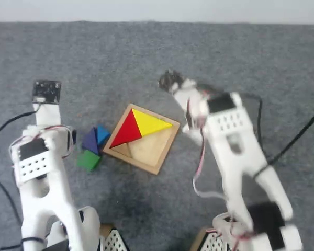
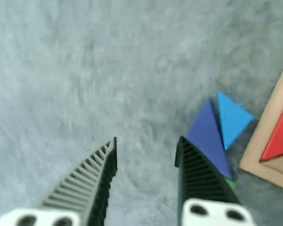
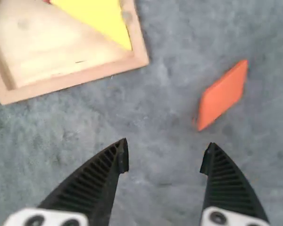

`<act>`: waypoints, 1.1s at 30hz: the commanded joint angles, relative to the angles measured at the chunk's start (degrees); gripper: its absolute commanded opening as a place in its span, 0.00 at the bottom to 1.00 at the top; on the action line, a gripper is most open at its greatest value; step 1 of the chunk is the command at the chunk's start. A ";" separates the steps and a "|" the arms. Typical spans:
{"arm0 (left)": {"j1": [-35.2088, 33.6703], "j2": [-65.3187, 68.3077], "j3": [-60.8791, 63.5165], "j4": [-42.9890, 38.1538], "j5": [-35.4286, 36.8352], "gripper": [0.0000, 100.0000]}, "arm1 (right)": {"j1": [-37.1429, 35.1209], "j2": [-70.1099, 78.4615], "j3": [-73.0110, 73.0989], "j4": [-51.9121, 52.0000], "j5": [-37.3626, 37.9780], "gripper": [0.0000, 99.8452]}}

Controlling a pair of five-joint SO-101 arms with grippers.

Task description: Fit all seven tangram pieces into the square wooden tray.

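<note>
1. Tray (image 1: 167,149): square, wooden, set cornerwise near the middle of the grey surface (image 1: 94,63), between the two arms. Both wrist views cut it off at the frame edge.
2. Red triangle (image 1: 126,130): large, lying in the tray on the side toward the left arm.
3. Yellow triangle (image 1: 149,123): large, lying in the tray at the far corner, with one edge touching the red. The rest of the tray floor is bare wood.
4. Dark blue piece (image 1: 90,140) and light blue triangle (image 1: 102,134): on the surface just outside the tray's left rim, touching each other.
5. Green piece (image 1: 89,160): on the surface just beside the dark blue, on the side nearer the arm bases. In the left wrist view one finger hides most of it.
6. Orange parallelogram (image 3: 222,94): flat on the surface, apart from the tray's corner.
7. Left gripper (image 2: 147,141): partly open and holding nothing, over bare surface beside the dark blue piece.
8. Right gripper (image 3: 167,143): partly open and holding nothing, over the surface between the tray's corner and the orange piece. Its tip is blurred in the high view.
9. Black cables (image 1: 298,136): trail off both arms.
</note>
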 commanded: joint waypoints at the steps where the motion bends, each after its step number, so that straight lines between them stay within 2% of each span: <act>1: 3.52 -0.97 -3.21 0.62 -7.74 0.20 | 0.48 -9.80 16.00 -13.32 -2.46 0.25; 8: 9.14 4.22 -5.05 3.60 -8.97 0.20 | -1.45 -9.80 23.12 -22.02 -5.36 0.25; 19: 8.62 33.32 -20.35 10.46 2.73 0.20 | -1.80 -7.34 22.68 -22.46 -5.63 0.25; 29: 8.62 40.44 -23.87 10.02 14.86 0.20 | -1.89 -7.34 22.77 -22.46 -5.27 0.25; 33: 7.65 41.32 -23.96 10.81 17.49 0.20 | -1.89 -7.34 22.77 -22.46 -5.27 0.25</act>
